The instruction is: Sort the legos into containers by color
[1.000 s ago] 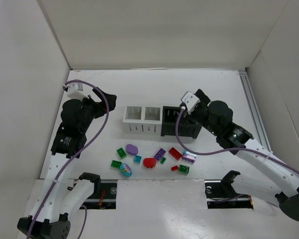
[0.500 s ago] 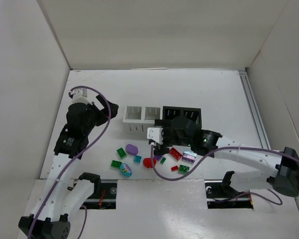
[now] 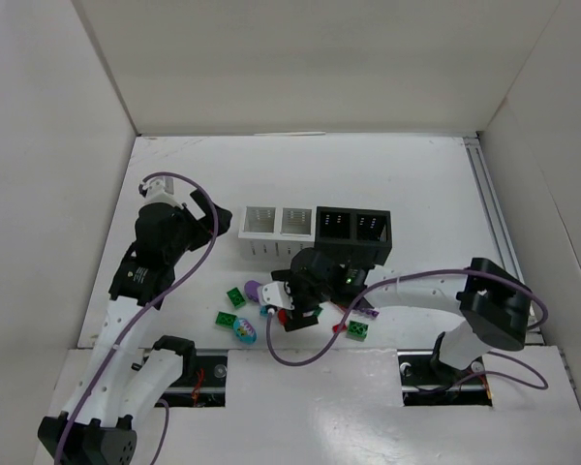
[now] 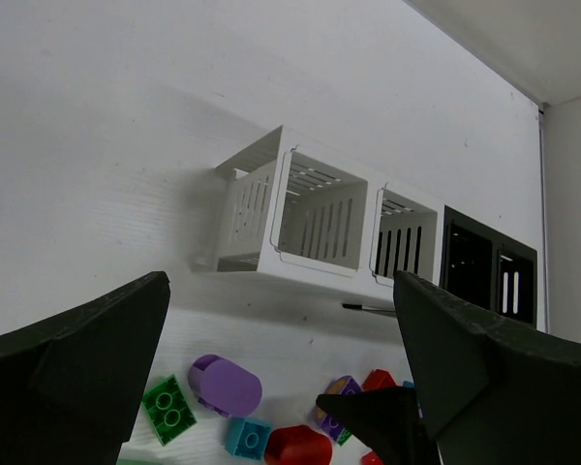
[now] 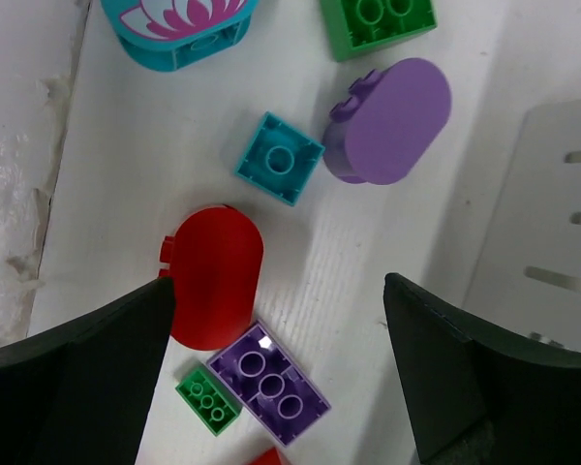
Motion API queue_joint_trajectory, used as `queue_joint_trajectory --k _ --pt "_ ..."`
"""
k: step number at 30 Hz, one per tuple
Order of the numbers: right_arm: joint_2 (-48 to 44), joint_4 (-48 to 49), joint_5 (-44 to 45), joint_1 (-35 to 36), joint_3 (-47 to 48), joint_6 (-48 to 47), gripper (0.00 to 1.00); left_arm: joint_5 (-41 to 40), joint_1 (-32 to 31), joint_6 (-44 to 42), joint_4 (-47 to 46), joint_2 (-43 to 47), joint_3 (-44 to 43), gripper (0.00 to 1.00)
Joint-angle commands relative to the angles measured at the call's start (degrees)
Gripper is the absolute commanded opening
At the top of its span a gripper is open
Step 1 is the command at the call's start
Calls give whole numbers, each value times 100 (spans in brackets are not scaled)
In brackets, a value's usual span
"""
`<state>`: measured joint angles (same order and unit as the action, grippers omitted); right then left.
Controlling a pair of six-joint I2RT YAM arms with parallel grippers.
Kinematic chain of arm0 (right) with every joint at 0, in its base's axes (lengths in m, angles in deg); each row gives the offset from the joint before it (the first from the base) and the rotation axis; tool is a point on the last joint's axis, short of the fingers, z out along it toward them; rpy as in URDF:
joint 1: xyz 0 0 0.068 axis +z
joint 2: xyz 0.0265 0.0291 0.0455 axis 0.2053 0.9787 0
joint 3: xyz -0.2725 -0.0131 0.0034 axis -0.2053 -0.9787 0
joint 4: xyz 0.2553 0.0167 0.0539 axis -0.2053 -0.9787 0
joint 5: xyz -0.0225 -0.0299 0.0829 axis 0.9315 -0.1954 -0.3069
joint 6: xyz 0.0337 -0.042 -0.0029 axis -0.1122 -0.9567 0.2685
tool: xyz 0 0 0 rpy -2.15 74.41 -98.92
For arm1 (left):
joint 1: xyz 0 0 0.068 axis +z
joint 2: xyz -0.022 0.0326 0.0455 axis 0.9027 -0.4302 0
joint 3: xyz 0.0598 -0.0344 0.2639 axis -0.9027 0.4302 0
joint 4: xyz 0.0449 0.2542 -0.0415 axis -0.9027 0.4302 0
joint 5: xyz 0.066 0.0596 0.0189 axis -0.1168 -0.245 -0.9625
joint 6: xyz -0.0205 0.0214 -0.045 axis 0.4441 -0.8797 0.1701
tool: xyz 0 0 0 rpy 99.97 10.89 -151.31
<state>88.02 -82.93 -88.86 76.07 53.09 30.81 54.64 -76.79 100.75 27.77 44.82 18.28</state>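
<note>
Top external gives you the big picture: the white tabletop [image 3: 436,184] with your left arm [image 3: 136,271] raised on the left side and your right arm [image 3: 416,286] bent across the near middle, its wrist low over the pile. Behind the pile stands one row of containers, with the two white containers [image 3: 276,231] on the left touching the two black containers [image 3: 353,231] on the right. The left fingers [image 4: 77,358] are spread wide with nothing between them, up off the tabletop and facing the white containers. The right fingers [image 5: 77,378] are spread too, one on each side of a few pieces and not pinching anything. The legos [image 3: 235,296] all lie loose on the tabletop just in front of the containers, near the front edge. In the right wrist view you've got a teal flower-print piece [image 5: 179,24] cut off at the top edge, then a purple rounded piece [image 5: 392,121] close to the white container wall. A red rounded piece [image 5: 213,291] lies between the fingers, just beside the one on the left of that view. A purple brick [image 5: 269,383] is just beside the red one, and a green brick [image 5: 378,21] is cropped at the top. A little teal square [image 5: 279,159] is just beside the purple rounded piece, and a tiny green brick [image 5: 207,401] lies next to the purple brick.
</note>
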Motion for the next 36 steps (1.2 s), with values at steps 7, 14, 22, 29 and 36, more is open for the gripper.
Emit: queue_joint_trajectory --k 7,14,22,29,36 --pt "300 332 -866 72 -63 174 88 69 6 87 -17 79 77 100" --pt "669 332 -638 72 -116 578 78 69 6 87 88 79 130 100" --pt "547 332 -576 72 -116 693 41 16 6 140 141 79 130 100" --pt "-286 332 -340 72 182 693 24 -37 6 140 194 237 78 100" --pt "-1394 -466 855 -1066 446 992 23 208 6 -18 141 290 24 100"
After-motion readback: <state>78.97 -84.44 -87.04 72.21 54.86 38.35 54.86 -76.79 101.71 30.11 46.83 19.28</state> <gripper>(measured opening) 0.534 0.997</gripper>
